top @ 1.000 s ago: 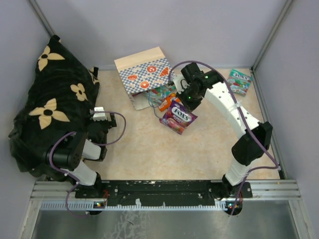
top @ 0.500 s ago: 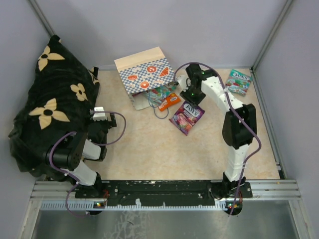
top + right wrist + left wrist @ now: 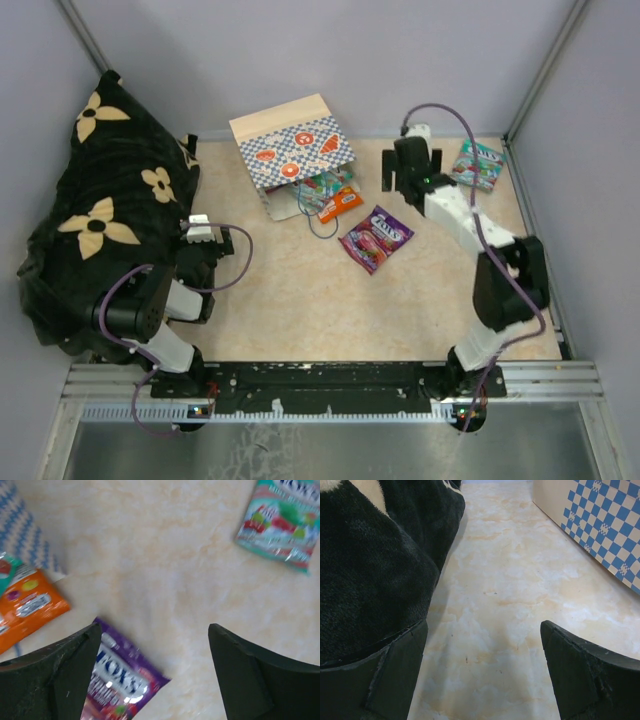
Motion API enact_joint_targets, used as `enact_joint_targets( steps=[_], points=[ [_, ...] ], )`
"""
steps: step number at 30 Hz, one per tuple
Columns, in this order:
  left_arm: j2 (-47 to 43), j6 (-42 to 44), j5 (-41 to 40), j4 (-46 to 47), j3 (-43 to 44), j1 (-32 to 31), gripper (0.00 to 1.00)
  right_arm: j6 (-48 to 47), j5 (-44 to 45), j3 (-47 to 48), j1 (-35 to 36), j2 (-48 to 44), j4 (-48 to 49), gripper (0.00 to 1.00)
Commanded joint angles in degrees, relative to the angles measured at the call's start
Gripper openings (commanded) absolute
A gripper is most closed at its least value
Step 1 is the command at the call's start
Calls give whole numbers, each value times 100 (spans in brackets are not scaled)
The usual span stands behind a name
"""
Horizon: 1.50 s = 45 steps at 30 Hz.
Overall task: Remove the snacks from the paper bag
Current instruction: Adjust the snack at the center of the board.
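Note:
The paper bag (image 3: 290, 148) lies on its side at the back, its mouth facing the front right, with a green snack (image 3: 322, 185) showing in the mouth. An orange snack (image 3: 341, 203) lies just outside it on the blue cord. A purple snack (image 3: 376, 238) lies flat on the table, and a teal snack (image 3: 479, 164) rests at the far right. My right gripper (image 3: 392, 186) hovers open above the table, right of the bag, holding nothing. In the right wrist view the purple snack (image 3: 120, 680) sits beside my left finger. My left gripper (image 3: 198, 234) rests open by the black cloth.
The black cloth with cream flowers (image 3: 95, 215) fills the left side and touches my left gripper's side (image 3: 370, 570). Grey walls and metal posts close in the back and sides. The checkered bag wall (image 3: 600, 520) shows at the upper right of the left wrist view.
My right gripper has opened and let go of the purple snack, which now lies on the table. The right arm has drawn back to the right. The left arm is still.

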Motion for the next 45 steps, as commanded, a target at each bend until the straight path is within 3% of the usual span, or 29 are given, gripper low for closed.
enact_joint_targets(
  steps=[1, 4, 12, 17, 21, 26, 29, 32, 34, 37, 41, 45],
  points=[
    [35, -64, 68, 138, 49, 36, 100, 3430, -248, -2162, 509, -1576, 1952, 86],
    [34, -66, 62, 143, 53, 36, 100, 4057, 654, -2388, 1044, -1222, 1652, 89],
    [39, -61, 69, 143, 58, 35, 100, 5356, 390, -2712, 1122, -106, 1902, 89],
    [39, -66, 64, 143, 54, 32, 100, 5183, 368, -2791, 1146, 70, 1874, 89],
    [35, -60, 69, 138, 54, 36, 100, 4084, 334, -2821, 1123, 192, 2071, 92],
    [38, -63, 68, 143, 53, 36, 100, 1854, -1258, -2822, 794, 388, 2795, 95],
    [39, -62, 70, 143, 54, 32, 100, 686, -2365, -2414, 357, 607, 2595, 96],
    [39, -66, 70, 143, 57, 36, 100, 585, -3910, -1816, -237, 725, 2362, 95],
    [39, -65, 64, 143, 53, 36, 100, 688, -4380, -1532, -396, 595, 2360, 94],
    [39, -64, 69, 143, 56, 36, 100, 876, -3878, -1227, -272, 187, 2208, 95],
    [39, -64, 71, 143, 53, 36, 100, 1183, -1665, -1471, 458, -471, 1972, 99],
    [38, -60, 64, 144, 53, 36, 100, 1780, -178, -2239, 1274, -989, 2163, 99]
  ],
)
